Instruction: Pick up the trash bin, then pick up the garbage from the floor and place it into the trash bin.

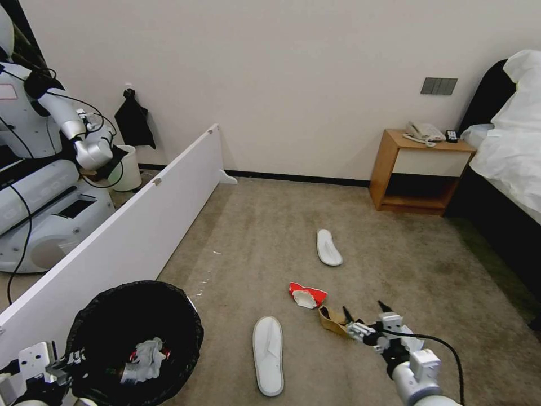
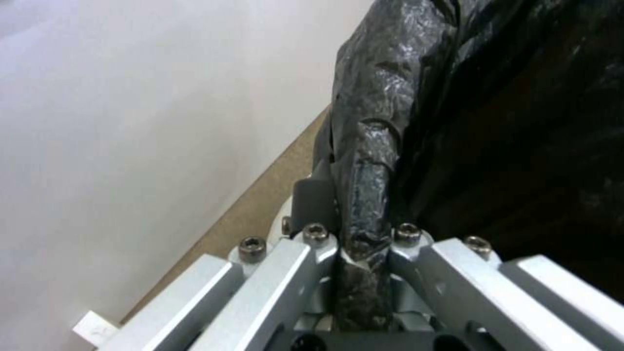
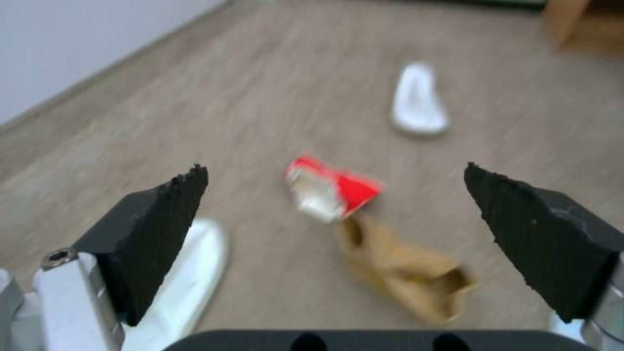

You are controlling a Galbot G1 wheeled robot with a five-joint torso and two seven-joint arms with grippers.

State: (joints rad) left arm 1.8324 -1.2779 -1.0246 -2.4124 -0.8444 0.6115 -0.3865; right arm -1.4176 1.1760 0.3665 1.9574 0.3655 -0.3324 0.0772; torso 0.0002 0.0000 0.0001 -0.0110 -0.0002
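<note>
The trash bin (image 1: pixel 135 338), lined with a black bag, hangs at the lower left of the head view; crumpled tissue (image 1: pixel 147 355) lies inside. My left gripper (image 1: pixel 66 358) is shut on its rim, and the left wrist view shows the gripper (image 2: pixel 360 234) pinching the bag-covered rim (image 2: pixel 370 161). My right gripper (image 1: pixel 365 311) is open just above the brown paper scrap (image 1: pixel 332 322). In the right wrist view the gripper (image 3: pixel 333 170) frames the scrap (image 3: pixel 403 273) and the red-white crushed carton (image 3: pixel 328 192). The carton (image 1: pixel 306 295) lies beside the scrap, between two white slippers (image 1: pixel 328 247) (image 1: pixel 267 354).
A long white board (image 1: pixel 141 225) stands on the carpet to the left. Behind it are another robot (image 1: pixel 45 186) and an unlined white bin (image 1: pixel 127 166). A wooden nightstand (image 1: pixel 420 169) and a bed (image 1: pixel 507 152) stand at the back right.
</note>
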